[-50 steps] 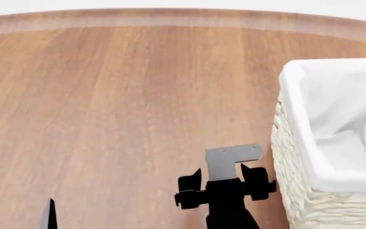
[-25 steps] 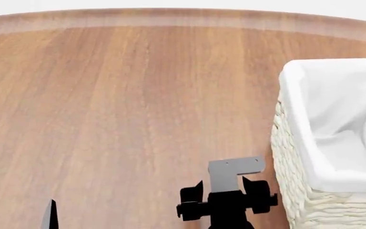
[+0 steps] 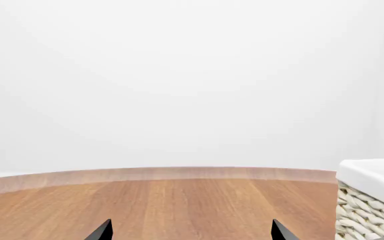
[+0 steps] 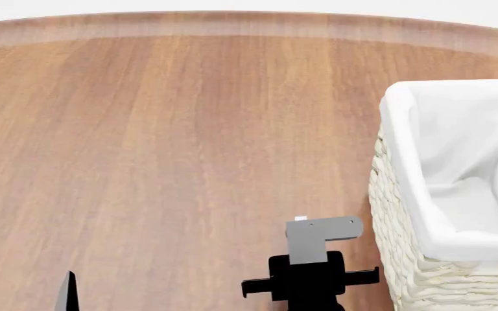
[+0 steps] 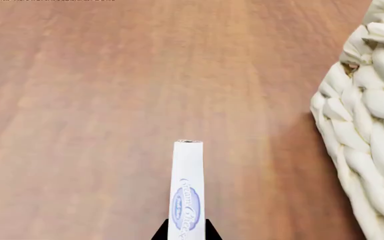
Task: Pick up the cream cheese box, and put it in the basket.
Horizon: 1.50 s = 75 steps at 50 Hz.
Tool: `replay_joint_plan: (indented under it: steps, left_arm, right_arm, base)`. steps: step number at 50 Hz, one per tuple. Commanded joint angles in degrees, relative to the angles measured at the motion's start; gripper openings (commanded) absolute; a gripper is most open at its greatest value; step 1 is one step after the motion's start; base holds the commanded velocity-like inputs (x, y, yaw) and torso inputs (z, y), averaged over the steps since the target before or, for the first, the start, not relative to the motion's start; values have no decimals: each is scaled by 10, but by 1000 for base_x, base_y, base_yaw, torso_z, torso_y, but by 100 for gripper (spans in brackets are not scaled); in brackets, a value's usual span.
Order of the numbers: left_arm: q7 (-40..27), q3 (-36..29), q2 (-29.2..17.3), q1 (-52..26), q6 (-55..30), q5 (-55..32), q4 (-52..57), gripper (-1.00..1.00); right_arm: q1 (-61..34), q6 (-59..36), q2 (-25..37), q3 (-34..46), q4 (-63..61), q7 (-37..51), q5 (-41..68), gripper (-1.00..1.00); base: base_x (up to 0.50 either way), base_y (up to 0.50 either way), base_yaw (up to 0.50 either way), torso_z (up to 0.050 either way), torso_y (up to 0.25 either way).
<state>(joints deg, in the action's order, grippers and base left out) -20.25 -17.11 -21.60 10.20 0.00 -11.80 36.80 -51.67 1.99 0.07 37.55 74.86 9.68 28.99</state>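
Note:
The cream cheese box (image 5: pixel 187 190), thin and white with a blue oval mark, stands edge-on between the fingers of my right gripper (image 5: pixel 186 233), which is shut on it above the wooden table. In the head view the right gripper (image 4: pixel 308 264) sits at the bottom centre, just left of the basket (image 4: pixel 407 194), and only a white sliver of the box (image 4: pixel 300 218) shows past its grey bracket. The woven basket wall (image 5: pixel 372 100) is close beside the box. My left gripper (image 3: pixel 190 231) is open over bare table, with one finger (image 4: pixel 67 293) showing at the head view's bottom left.
The wooden table (image 4: pixel 171 142) stretches to a curved far edge (image 4: pixel 231 23). The basket's white cloth liner (image 4: pixel 465 149) folds over its rim, and the basket's corner (image 3: pixel 372 180) also shows in the left wrist view against a white wall.
My right gripper has drawn back toward the head view's bottom edge beside the basket and turned a little at the wrist. The left gripper has not moved.

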Motion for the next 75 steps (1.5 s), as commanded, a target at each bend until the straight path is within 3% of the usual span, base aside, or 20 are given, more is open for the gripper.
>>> replay_joint_plan:
  steps: [1,35,75]
  left_arm:
    - [-2,0,-3,1,0,-3,2,100]
    - [-4,-6,-8,-3,-6,-12,1,100]
    - [-11,-10,-16,-5,-9,-13,6,100]
  right_arm:
    - [-3,7,0,7,1,-2,8,-100]
    - [-63,72,1,149,-14,9,146,-100]
    - [-40,-71,160,166,-457,160,177,-100]
  base:
    - [0,0,0,0,0]
    - [0,0,0,0,28]
    - [0,0,0,0,227]
